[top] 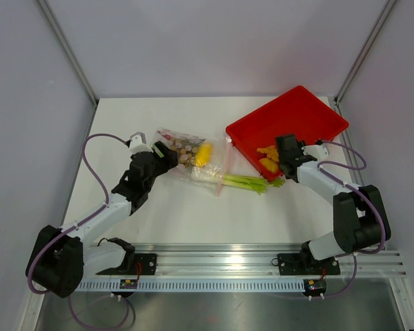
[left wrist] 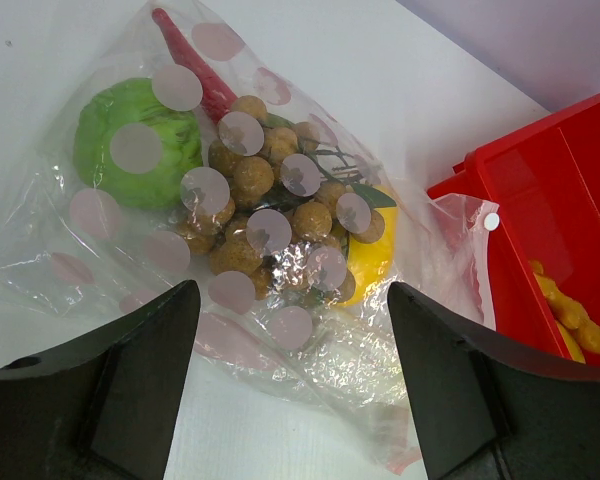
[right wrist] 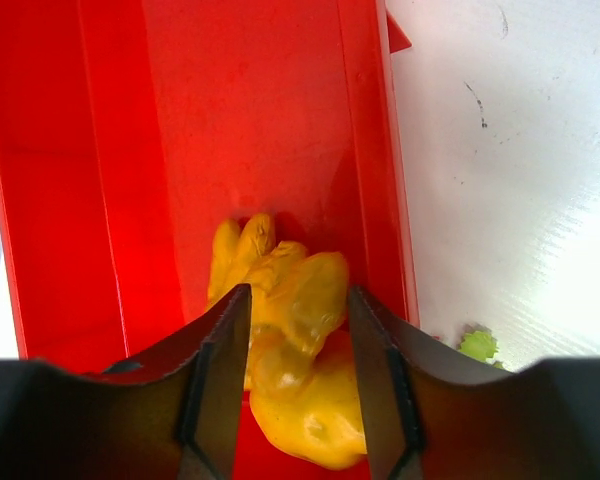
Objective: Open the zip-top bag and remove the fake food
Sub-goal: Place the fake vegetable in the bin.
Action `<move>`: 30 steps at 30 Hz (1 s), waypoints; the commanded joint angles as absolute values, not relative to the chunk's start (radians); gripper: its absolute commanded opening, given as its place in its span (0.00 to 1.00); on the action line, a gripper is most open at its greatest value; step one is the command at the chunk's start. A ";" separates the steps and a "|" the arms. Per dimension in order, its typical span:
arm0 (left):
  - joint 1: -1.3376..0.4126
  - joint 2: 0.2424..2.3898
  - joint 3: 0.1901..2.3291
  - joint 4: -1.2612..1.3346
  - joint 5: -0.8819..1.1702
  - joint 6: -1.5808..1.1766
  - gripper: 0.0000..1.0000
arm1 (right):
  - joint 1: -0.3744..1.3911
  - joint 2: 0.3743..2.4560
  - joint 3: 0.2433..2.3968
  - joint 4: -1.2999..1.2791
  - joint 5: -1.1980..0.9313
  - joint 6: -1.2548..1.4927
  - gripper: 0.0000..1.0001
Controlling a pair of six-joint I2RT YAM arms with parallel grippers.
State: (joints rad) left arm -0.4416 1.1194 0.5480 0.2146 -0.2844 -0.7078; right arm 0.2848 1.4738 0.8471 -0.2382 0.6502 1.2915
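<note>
Zip-top bag [left wrist: 350, 350] lies flat on the white table [top: 159, 207], just beside the near-left corner of the red tray [top: 310, 110]. Inside it are tan balls [left wrist: 248, 180], a green round fruit [left wrist: 108, 172] and a yellow piece [left wrist: 375, 258]. Celery stalk [top: 247, 182] sticks out of the bag's right end toward the tray. Yellow-orange pieces [right wrist: 305, 295] sit in the tray against its wall. Left gripper [left wrist: 292, 300] hovers over the bag, jaws wide, holding nothing. Right gripper [right wrist: 298, 320] stands over the tray pieces, jaws narrow on either side of them; a grip cannot be confirmed.
</note>
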 commanded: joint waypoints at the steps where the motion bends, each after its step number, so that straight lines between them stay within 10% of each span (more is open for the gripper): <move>1: -0.443 1.121 0.580 0.261 -0.276 -0.706 0.79 | 0.275 1.470 0.871 -0.273 0.663 1.295 0.52; 23: -0.443 1.115 0.577 0.259 -0.278 -0.704 0.80 | 0.276 1.368 0.847 -0.273 0.620 1.273 0.99; 30: -0.443 1.108 0.574 0.258 -0.279 -0.706 0.81 | 0.281 1.312 0.831 -0.290 0.563 1.275 1.00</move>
State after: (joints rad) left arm -0.4416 1.1194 0.5480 0.2142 -0.2844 -0.7078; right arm 0.2832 1.3670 0.8394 -0.2684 0.5823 1.2762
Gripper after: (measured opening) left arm 0.803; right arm 0.991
